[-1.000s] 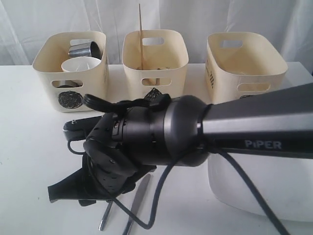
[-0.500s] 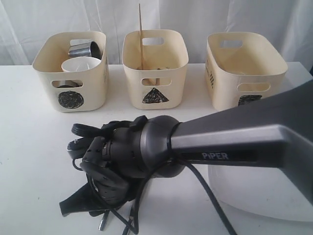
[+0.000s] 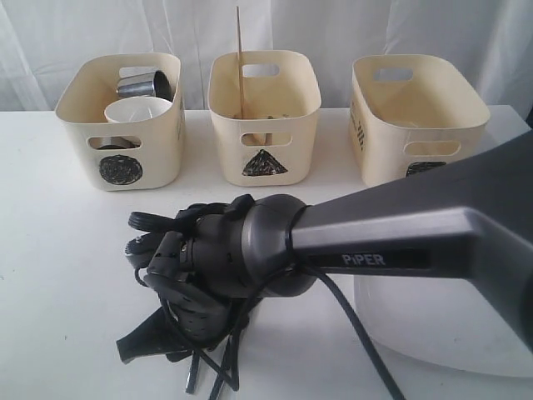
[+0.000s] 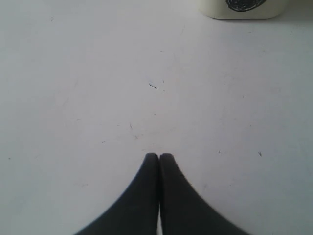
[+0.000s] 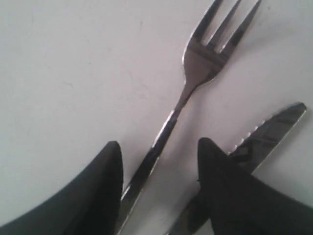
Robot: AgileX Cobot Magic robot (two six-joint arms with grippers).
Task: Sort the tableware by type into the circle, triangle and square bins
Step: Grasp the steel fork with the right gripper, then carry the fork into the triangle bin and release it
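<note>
right wrist view alone shows right claw (image 5: 159,144) spread astride fork (image 5: 195,73) handle

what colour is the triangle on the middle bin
Black scribble on the cream bin; the triangle shows best in the exterior view.

Cream circle bin (image 3: 158,158), silver fork (image 5: 195,68), white table (image 4: 98,73).

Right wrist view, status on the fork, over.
Right hand open, fingers straddling the fork handle, not gripped. Left hand shut, empty, over the table. Knife close beside one finger, may get caught.
</note>
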